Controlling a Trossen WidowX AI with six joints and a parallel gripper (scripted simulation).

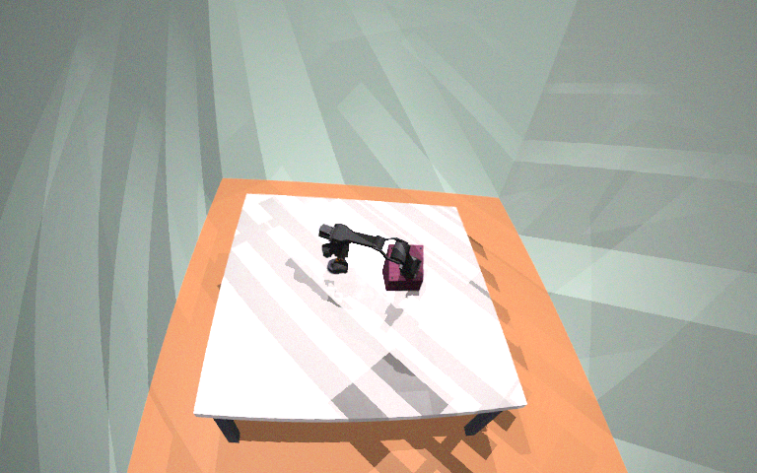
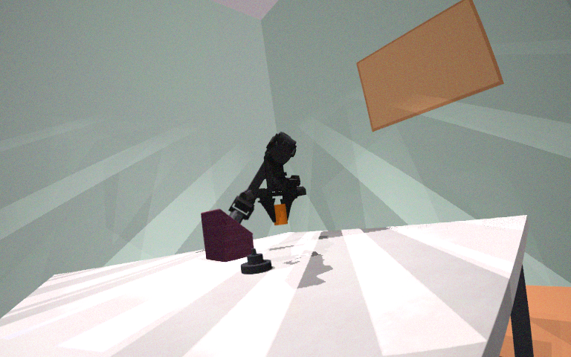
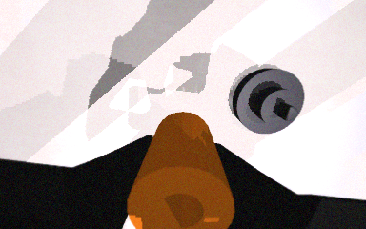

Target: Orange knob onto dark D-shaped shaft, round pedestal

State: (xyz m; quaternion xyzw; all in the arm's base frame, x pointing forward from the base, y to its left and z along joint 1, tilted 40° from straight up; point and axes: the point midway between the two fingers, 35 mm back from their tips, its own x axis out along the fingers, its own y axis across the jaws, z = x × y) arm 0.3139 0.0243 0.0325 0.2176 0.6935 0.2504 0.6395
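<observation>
My gripper [image 1: 337,258] [image 2: 280,215] [image 3: 182,145] is shut on the orange knob [image 2: 280,214] [image 3: 182,155] and holds it in the air, well above the table. The knob's near end shows a dark D-shaped mark [image 3: 185,210] in the wrist view, its straight edge on the left. The dark round pedestal [image 2: 256,268] [image 3: 292,82] stands on the table with its shaft [image 2: 253,251] [image 3: 286,111] upright and bare. It lies up and to the right of the knob in the wrist view, apart from it. In the top view the arm makes the pedestal hard to tell.
The purple base block [image 1: 404,281] [image 2: 227,239] of the arm stands beside the pedestal on the white table [image 1: 267,357] [image 2: 168,315]. Striped shadows and bright patches cross the table top. An orange panel [image 2: 429,62] shows in the background in the exterior view.
</observation>
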